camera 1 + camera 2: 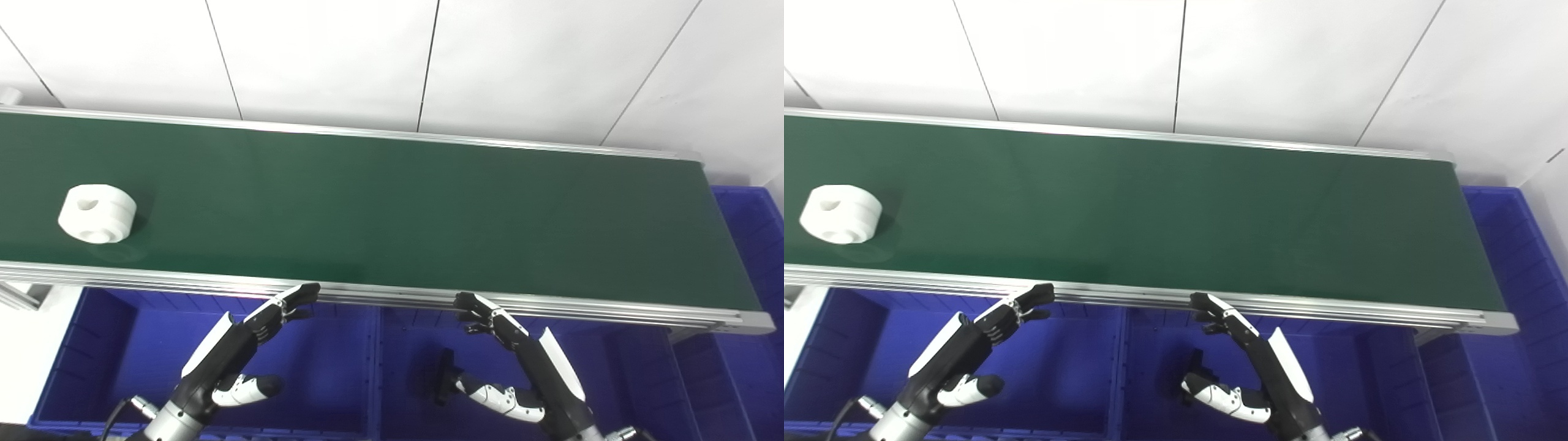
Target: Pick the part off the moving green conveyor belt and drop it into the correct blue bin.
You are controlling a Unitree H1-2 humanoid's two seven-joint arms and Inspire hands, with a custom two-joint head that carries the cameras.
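A white round part (98, 214) with a hole in its top lies at the far left of the green conveyor belt (392, 214). My left hand (245, 343) is open and empty, held over the left blue bin (306, 380) below the belt's near rail. My right hand (520, 361) is open and empty over the middle blue bin (416, 343). A small black part (446, 376) lies in that bin next to my right thumb. Both hands are far to the right of the white part.
The belt's aluminium near rail (551, 306) runs just above my fingertips. Another blue bin (750, 245) stands at the belt's right end. A white tiled wall (392, 61) rises behind the belt.
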